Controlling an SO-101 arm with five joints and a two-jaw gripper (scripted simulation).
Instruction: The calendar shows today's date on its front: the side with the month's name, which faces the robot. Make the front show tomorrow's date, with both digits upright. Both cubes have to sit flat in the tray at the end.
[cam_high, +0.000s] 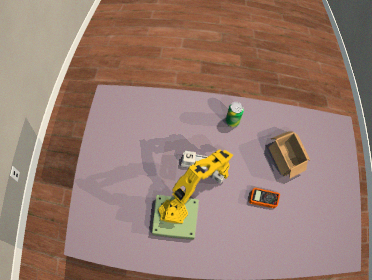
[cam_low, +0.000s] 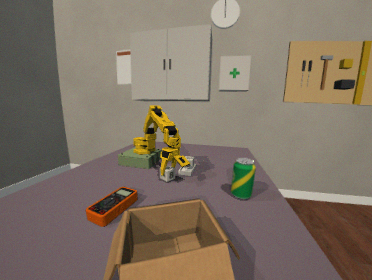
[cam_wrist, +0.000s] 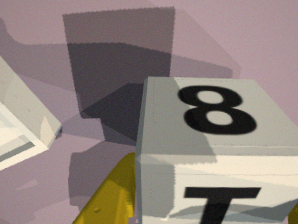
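My gripper (cam_high: 220, 175) (cam_low: 173, 168) (cam_wrist: 202, 212) is shut on a white cube (cam_high: 218, 178) (cam_low: 167, 174) (cam_wrist: 165, 120), to the side of the tray. In the wrist view the cube shows a black 8 on one face and part of another black digit, with a straight bar, on the face below. How high it is held is hard to tell. The white tray (cam_high: 202, 157) (cam_low: 186, 171) (cam_wrist: 25, 148) stands on the table. A second white cube (cam_high: 189, 156) sits at its left end in the top view, a black 5 on top. The month's name and front digits are not readable.
A green can (cam_high: 234, 115) (cam_low: 243, 180) stands beyond the tray. An open cardboard box (cam_high: 281, 159) (cam_low: 175, 267) and an orange multimeter (cam_high: 264, 198) (cam_low: 112, 206) lie on the far side of the gripper from the tray. The arm's green base (cam_high: 175, 230) (cam_low: 135, 159) is behind.
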